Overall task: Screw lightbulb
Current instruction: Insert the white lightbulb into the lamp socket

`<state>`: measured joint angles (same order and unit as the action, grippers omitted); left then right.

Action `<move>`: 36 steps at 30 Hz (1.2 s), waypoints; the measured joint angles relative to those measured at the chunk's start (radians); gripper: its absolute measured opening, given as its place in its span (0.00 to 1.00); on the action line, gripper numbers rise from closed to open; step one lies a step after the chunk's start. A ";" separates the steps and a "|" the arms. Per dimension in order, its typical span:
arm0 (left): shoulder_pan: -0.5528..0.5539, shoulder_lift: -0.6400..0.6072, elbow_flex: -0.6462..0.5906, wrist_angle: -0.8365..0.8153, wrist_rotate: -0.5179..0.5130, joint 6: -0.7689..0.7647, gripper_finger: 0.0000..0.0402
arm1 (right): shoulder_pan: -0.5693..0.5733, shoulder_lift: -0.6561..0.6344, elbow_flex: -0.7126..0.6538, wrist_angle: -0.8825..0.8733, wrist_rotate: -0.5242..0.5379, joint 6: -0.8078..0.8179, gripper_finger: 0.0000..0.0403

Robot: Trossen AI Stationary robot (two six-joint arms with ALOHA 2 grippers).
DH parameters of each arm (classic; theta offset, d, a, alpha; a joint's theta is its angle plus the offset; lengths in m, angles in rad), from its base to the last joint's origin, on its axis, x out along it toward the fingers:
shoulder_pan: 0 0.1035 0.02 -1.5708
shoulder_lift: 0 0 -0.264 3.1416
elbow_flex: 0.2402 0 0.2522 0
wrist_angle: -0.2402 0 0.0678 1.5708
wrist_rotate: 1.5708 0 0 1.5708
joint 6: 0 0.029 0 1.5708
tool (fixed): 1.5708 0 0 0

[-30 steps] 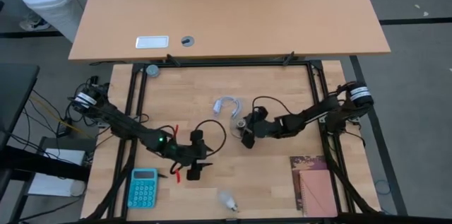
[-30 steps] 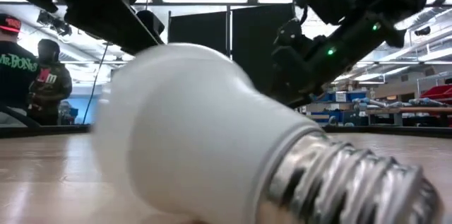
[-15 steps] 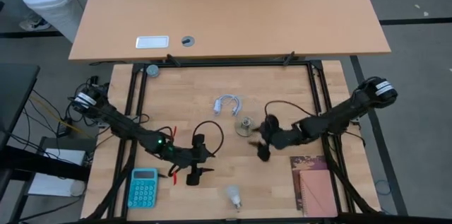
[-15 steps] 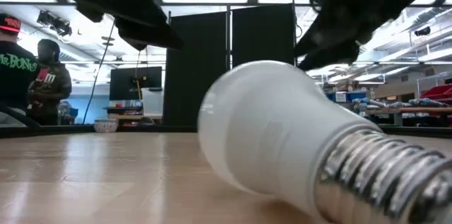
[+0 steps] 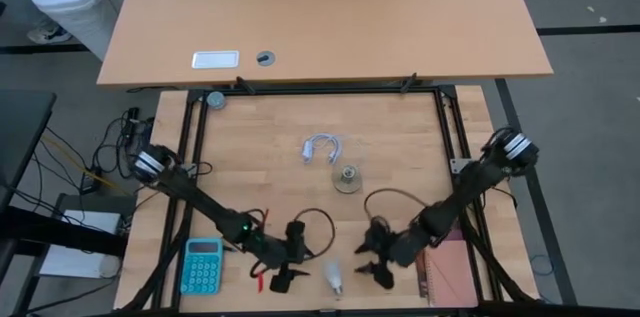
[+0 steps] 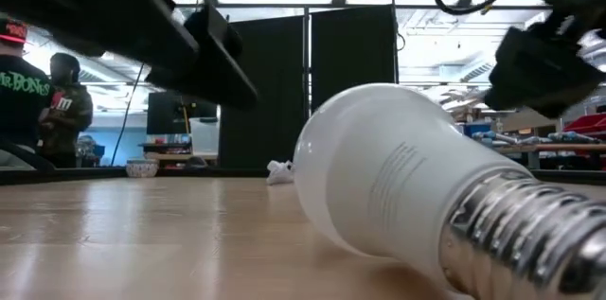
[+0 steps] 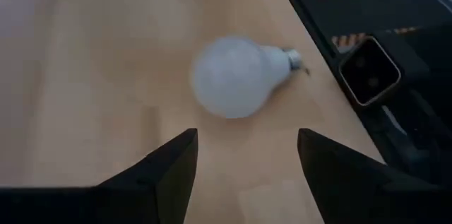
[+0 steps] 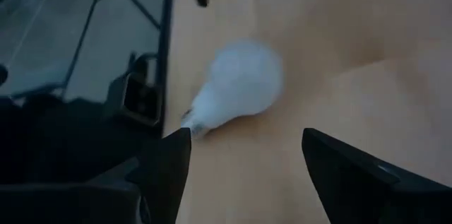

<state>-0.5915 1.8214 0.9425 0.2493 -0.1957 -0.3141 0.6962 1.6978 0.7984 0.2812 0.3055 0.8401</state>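
The white lightbulb (image 5: pixel 331 277) lies on its side on the wooden table near the near edge, with its screw base (image 6: pixel 530 243) pointing toward that edge. My left gripper (image 5: pixel 303 257) stands open just left of it, and the bulb (image 7: pixel 236 75) shows ahead of its fingers. My right gripper (image 5: pixel 368 260) stands open just right of it, with the bulb (image 8: pixel 240 86) ahead of its fingers too. Neither touches the bulb. The silvery socket disc (image 5: pixel 347 178) rests flat mid-table.
A coiled white cable (image 5: pixel 322 147) lies beyond the socket disc. A blue calculator (image 5: pixel 203 265) sits at the near left and a brown notebook (image 5: pixel 447 262) at the near right. A small camera box (image 7: pixel 367 68) stands at the near edge beside the bulb.
My right gripper has swung from beside the socket disc toward the near edge and turned to face the bulb. My left gripper has moved toward the near edge and the right, dipping toward the bulb. The bulb has rolled a little toward the table's right.
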 joint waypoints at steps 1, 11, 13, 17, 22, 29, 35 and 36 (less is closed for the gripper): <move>0.000 0.020 0.015 -0.001 0.023 -0.009 0.62 | 0.005 0.033 0.030 -0.008 -0.009 -0.009 0.68; -0.033 0.091 0.047 0.006 0.132 -0.157 0.62 | 0.012 0.266 0.309 -0.192 -0.012 -0.048 0.67; -0.039 0.100 0.047 0.002 0.129 -0.185 0.62 | 0.009 0.297 0.342 -0.205 -0.010 -0.048 0.67; -0.045 0.102 0.046 0.002 0.036 -0.237 0.62 | -0.004 0.343 0.396 -0.213 -0.004 -0.047 0.66; -0.047 0.105 0.046 0.003 -0.027 -0.267 0.62 | -0.023 0.352 0.414 -0.228 0.006 -0.039 0.66; -0.047 0.119 0.045 -0.002 -0.062 -0.266 0.62 | -0.048 0.346 0.413 -0.294 0.025 -0.030 0.65; -0.037 0.119 0.045 -0.056 -0.115 -0.264 0.62 | -0.084 0.346 0.413 -0.314 0.027 -0.052 0.65; -0.034 0.119 0.045 -0.067 -0.125 -0.264 0.62 | -0.090 0.346 0.413 -0.315 0.027 -0.055 0.65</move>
<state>-0.6254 1.9404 0.9874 0.1828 -0.3203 -0.5785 0.6061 2.0438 1.2114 -0.0341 0.3321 0.7847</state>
